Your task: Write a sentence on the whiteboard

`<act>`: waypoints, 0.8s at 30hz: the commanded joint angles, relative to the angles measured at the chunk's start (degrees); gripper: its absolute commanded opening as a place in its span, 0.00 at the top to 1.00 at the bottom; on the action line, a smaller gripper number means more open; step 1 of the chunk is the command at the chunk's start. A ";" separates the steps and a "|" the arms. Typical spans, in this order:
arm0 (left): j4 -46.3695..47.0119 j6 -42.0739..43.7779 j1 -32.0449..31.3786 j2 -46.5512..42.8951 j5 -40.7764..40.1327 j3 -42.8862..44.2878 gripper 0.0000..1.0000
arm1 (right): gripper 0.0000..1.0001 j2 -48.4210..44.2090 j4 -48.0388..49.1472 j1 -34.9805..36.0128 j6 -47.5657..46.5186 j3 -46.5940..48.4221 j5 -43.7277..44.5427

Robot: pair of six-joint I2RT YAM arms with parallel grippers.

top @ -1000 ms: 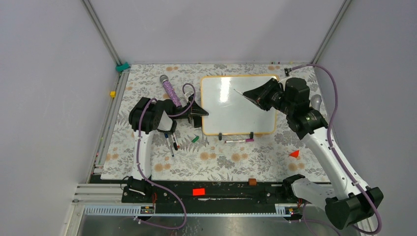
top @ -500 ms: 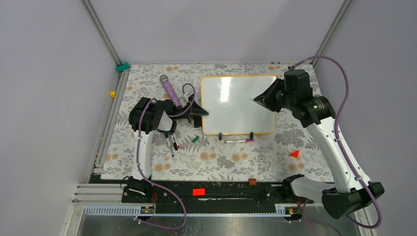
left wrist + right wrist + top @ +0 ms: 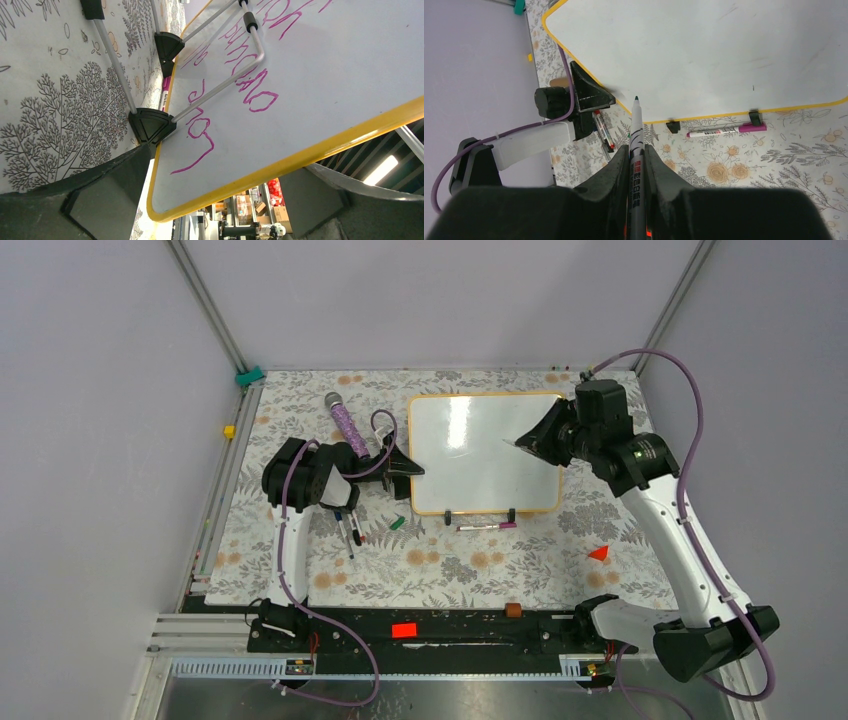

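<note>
Judging progress first: no lettering had been started on the working face. The whiteboard [image 3: 480, 465] lay at the far middle of the floral cloth [image 3: 300, 420]. Its upper face was glossy and blank in both the overhead and the right wrist views. No green letters showed anywhere, so the sentence was wholly left to do. The left wrist view looked up at the board's underside, where magenta scrawl showed between the wire stand legs; by my reading that was not the wanted sentence. The right gripper [image 3: 527, 442] hovered over the board's right side, jaws closed tight on an uncapped marker [image 3: 636, 150]. Its dark tip pointed left across the board and was clear of the surface as far as I could tell. The left gripper [image 3: 410, 470] sat at the board's left edge, jaws spread wide with the yellow rim between them and nothing clamped. Whether a finger touched the frame I could not tell. A pink-capped marker [image 3: 487, 526] lay just beside the board's near edge. A green cap [image 3: 398, 523] lay near the near-left corner, probably off the held marker. With tool in hand and board placed, preparation looked done; lowering the tip and all the lettering remained.
</note>
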 commanded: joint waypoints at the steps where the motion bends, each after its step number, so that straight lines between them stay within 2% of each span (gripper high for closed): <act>1: -1.83 4.21 -0.30 5.37 -2.58 -0.56 0.01 | 1.00 -1.51 4.94 0.23 -1.11 -1.15 -2.31; 7: -2.49 3.92 -0.35 5.50 -2.17 0.21 0.01 | 1.00 -1.00 7.74 2.06 -3.67 -0.67 -4.42; 12: -2.87 3.91 -0.32 5.67 -2.43 0.76 0.01 | 1.00 0.77 8.20 6.41 -6.24 2.02 -1.66; 24: -2.37 3.82 -0.48 5.50 -2.65 0.02 0.01 | 1.00 11.82 -2.00 17.04 -8.24 15.54 14.75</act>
